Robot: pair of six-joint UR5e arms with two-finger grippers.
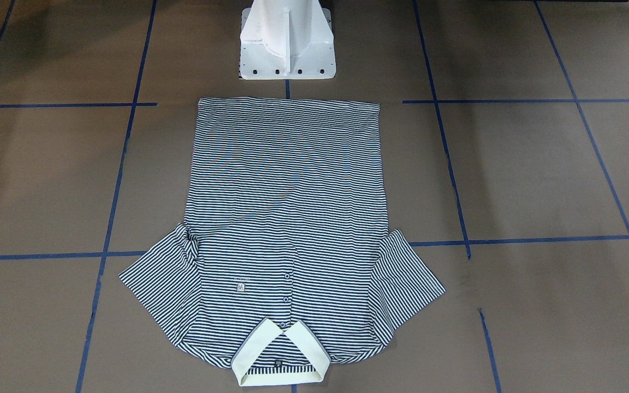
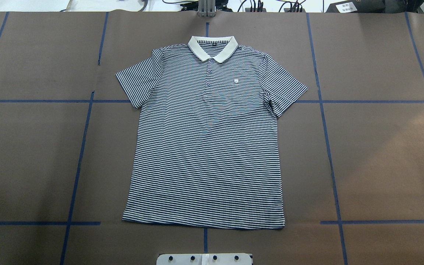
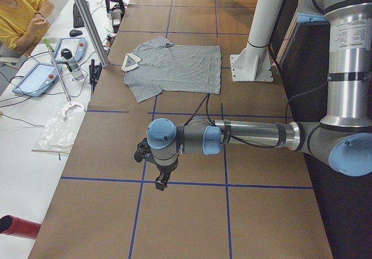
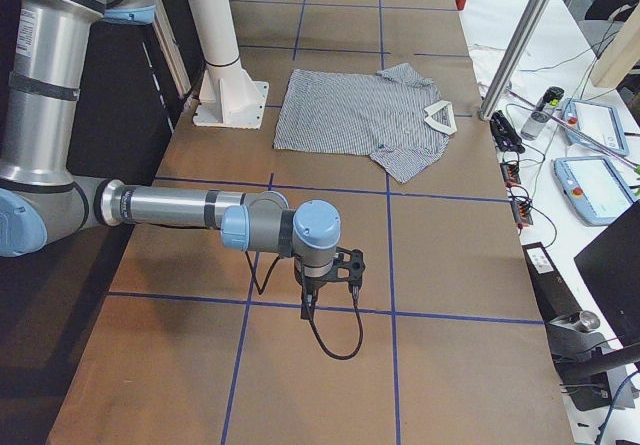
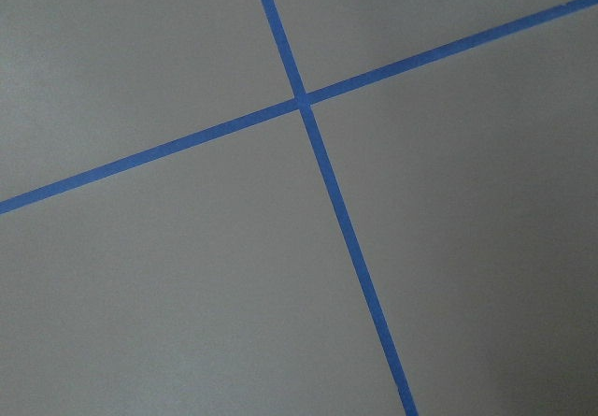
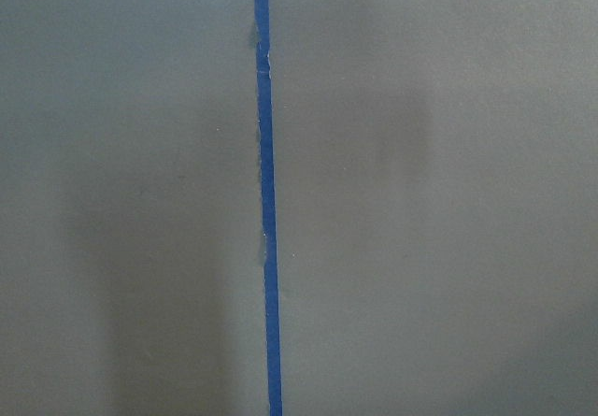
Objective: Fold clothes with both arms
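Observation:
The striped polo shirt (image 2: 208, 147) lies flat and face up in the middle of the table, sleeves spread, cream collar (image 2: 213, 47) at the far side from the robot's base. It also shows in the front-facing view (image 1: 287, 207). My left gripper (image 3: 160, 183) shows only in the exterior left view, hanging over bare table far from the shirt (image 3: 174, 67). My right gripper (image 4: 308, 310) shows only in the exterior right view, likewise far from the shirt (image 4: 360, 115). I cannot tell whether either is open or shut. Both wrist views show only brown table and blue tape.
The white pedestal base (image 1: 287, 43) stands just behind the shirt's hem. Blue tape lines (image 2: 79, 165) grid the brown table. A side table with teach pendants (image 3: 40, 75), a metal post (image 3: 87, 20) and a seated person (image 3: 17, 14) lie beyond the collar side.

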